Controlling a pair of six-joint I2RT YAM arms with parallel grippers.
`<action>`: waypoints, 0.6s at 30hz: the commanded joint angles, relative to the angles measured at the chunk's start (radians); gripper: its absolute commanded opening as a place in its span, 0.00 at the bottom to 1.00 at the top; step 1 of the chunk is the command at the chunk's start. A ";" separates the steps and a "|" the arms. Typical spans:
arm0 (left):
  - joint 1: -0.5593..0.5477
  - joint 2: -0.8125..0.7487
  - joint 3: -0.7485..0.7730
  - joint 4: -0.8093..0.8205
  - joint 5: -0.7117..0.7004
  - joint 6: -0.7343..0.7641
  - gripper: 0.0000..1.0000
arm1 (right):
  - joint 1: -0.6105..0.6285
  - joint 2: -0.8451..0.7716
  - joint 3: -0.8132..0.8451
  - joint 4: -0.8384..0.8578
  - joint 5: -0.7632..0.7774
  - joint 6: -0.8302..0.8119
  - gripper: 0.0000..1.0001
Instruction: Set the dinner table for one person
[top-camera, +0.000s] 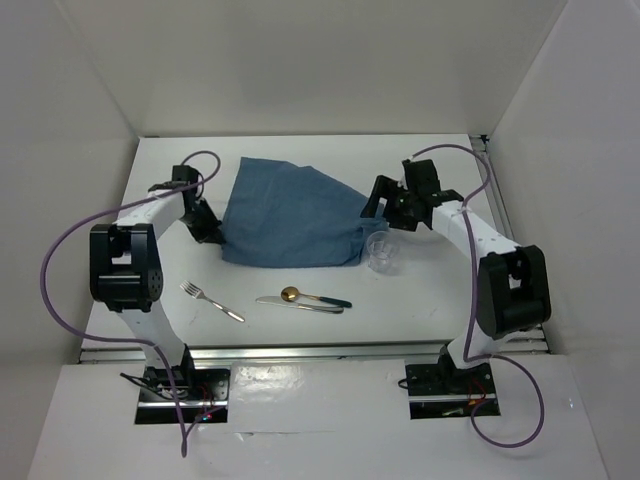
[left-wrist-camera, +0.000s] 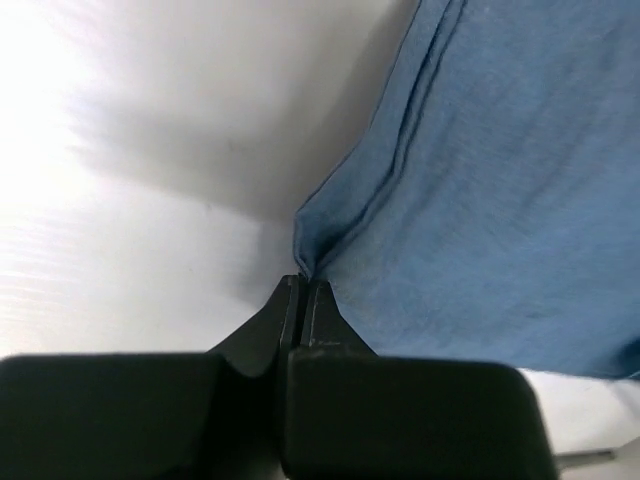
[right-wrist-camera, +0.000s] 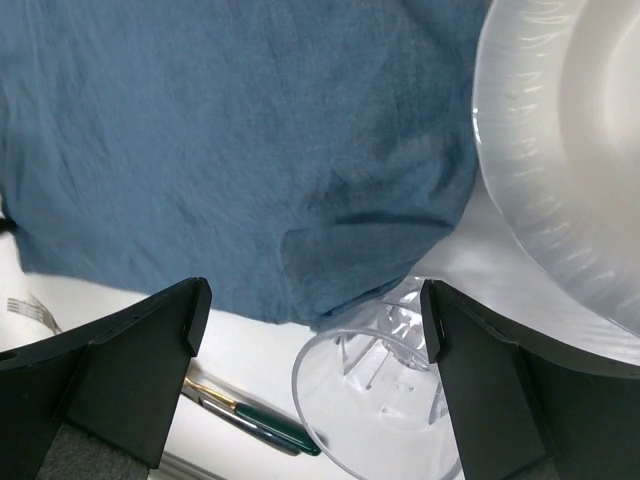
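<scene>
Across the top view, a large flat white rectangular worktop (top-camera: 420, 310) is seen inside white walls, with a metal rail (top-camera: 300, 350) along its near edge. A rumpled blue cloth placemat (top-camera: 290, 215) is spread at the middle of it. The left gripper (top-camera: 210, 232) is set at the cloth's left edge and the right gripper (top-camera: 378, 215) at its right edge. A clear ribbed plastic cup (top-camera: 382, 253) stands just beside the cloth's near right corner. Nearer the rail, a silver metal fork (top-camera: 212, 302) is laid to the left. To its right, a silver table knife (top-camera: 300, 305) and a spoon with a gold bowl and dark green handle (top-camera: 315, 297) lie touching.

At the left wrist, the two black fingers (left-wrist-camera: 290, 320) are pressed together, with a corner of the blue cloth clamped at their tips. That edge is raised, and a shadow is cast on the white surface (left-wrist-camera: 120, 250) beneath it.

At the right wrist, the fingers (right-wrist-camera: 150, 350) are held wide apart and nothing is gripped. The cup (right-wrist-camera: 370, 400) is seen low between them. A white round plastic plate with a ridged rim (right-wrist-camera: 560, 150) fills the upper right. The green spoon handle (right-wrist-camera: 270, 425) and the fork's tines (right-wrist-camera: 25, 310) show at the lower left.
</scene>
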 joint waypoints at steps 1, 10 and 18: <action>0.066 -0.016 0.093 -0.039 -0.050 -0.048 0.00 | 0.000 0.032 0.087 -0.021 -0.061 -0.025 0.99; 0.182 -0.062 0.098 -0.049 -0.091 -0.072 0.00 | 0.130 0.222 0.278 -0.022 -0.052 -0.016 0.99; 0.258 -0.127 0.001 -0.040 -0.168 -0.104 0.00 | 0.270 0.247 0.274 -0.010 0.027 0.033 0.99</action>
